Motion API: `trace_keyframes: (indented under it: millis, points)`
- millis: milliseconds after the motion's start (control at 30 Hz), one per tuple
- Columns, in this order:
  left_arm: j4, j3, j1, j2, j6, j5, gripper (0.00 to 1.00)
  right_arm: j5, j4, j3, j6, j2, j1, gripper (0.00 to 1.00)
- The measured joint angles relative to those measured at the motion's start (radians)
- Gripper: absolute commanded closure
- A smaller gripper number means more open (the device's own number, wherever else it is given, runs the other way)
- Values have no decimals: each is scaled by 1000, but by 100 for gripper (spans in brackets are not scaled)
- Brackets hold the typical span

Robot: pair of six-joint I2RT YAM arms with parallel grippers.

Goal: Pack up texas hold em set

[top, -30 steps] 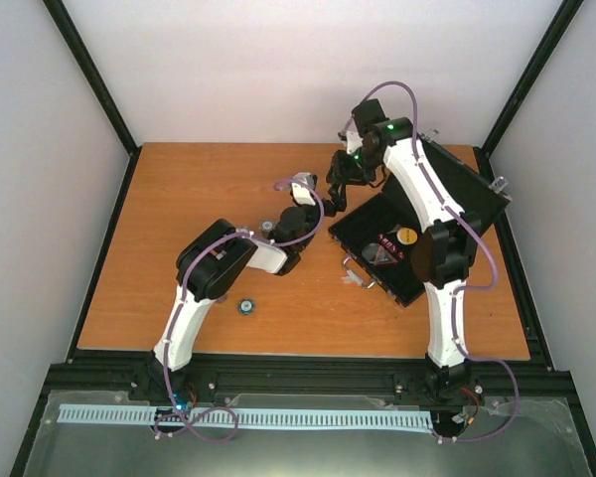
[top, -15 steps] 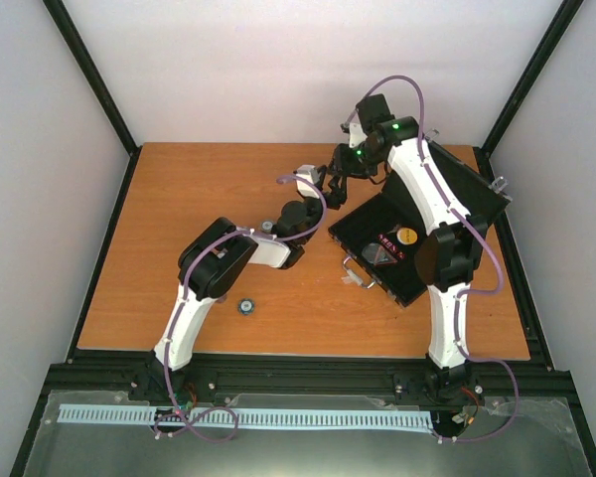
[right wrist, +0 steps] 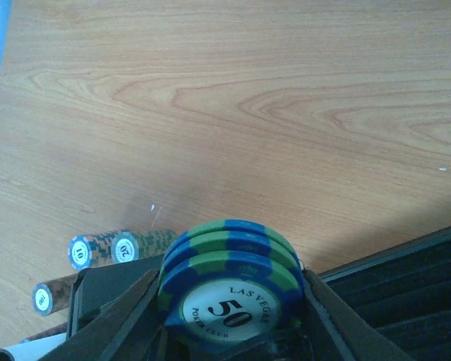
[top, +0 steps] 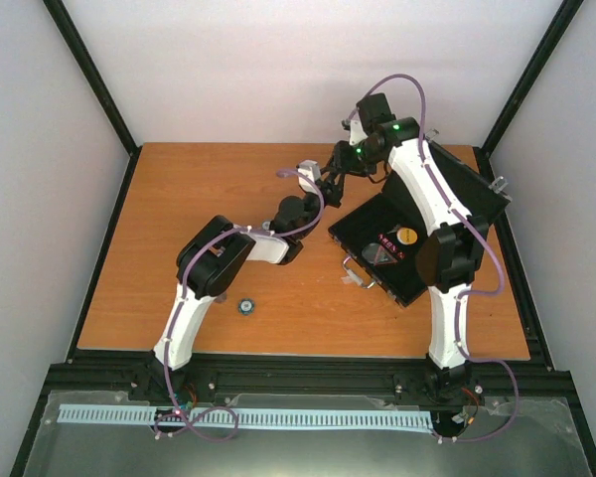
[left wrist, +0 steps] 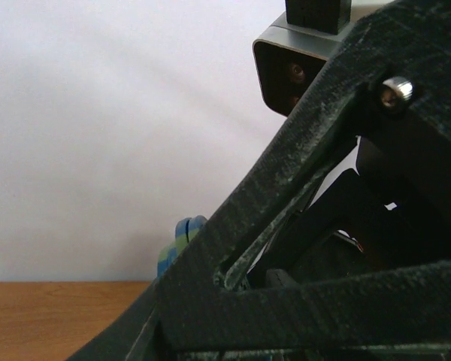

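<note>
My right gripper (top: 340, 171) hangs over the table left of the open black case (top: 377, 266) and is shut on a stack of three blue-and-green chips (right wrist: 233, 259). My left gripper (top: 323, 185) is raised right up against it. In the left wrist view black gripper parts fill the right half of the frame, and only an edge of the chips (left wrist: 182, 239) shows behind them, so its jaws cannot be read. A round yellowish disc (top: 407, 237) lies inside the case. One blue chip (top: 245, 306) lies on the table near the left arm.
Brown chip stacks (right wrist: 109, 248) stand upright on the wood below the right gripper. The case lid (top: 472, 189) stands open toward the back right. The case's front edge (right wrist: 406, 289) sits just right of the held chips.
My left gripper has risen up and to the right until it meets the right gripper. The right gripper rose slightly, still holding the chips.
</note>
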State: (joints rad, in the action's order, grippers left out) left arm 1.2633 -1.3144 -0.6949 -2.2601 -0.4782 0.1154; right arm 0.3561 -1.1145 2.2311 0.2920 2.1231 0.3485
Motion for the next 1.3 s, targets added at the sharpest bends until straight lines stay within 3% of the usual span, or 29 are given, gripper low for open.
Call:
trace_keyframes:
  millis: [67,100,167,533,700,933,1233,1300]
  points:
    - [0,-4,5,0,-7,-13,84,0,8,-2,4,-4,0,76]
    - [0,-5,7,0,-11,-22,94,-1,9,-2,4,-7,0,76]
    - [0,-7,10,0,-15,-38,99,-4,11,-7,7,-12,0,76]
    - [-43,-18,50,17,-64,-188,99,-18,46,-40,52,-37,1,75]
    - [-339,-43,103,124,-56,-377,99,-16,76,-41,118,-42,-3,70]
    - [-713,-23,137,308,0,-548,99,17,62,-75,35,-101,16,62]
    - [-941,6,147,436,70,-600,99,56,22,-93,-4,-134,29,35]
    - [-977,6,154,455,95,-606,99,54,12,-93,-7,-142,29,34]
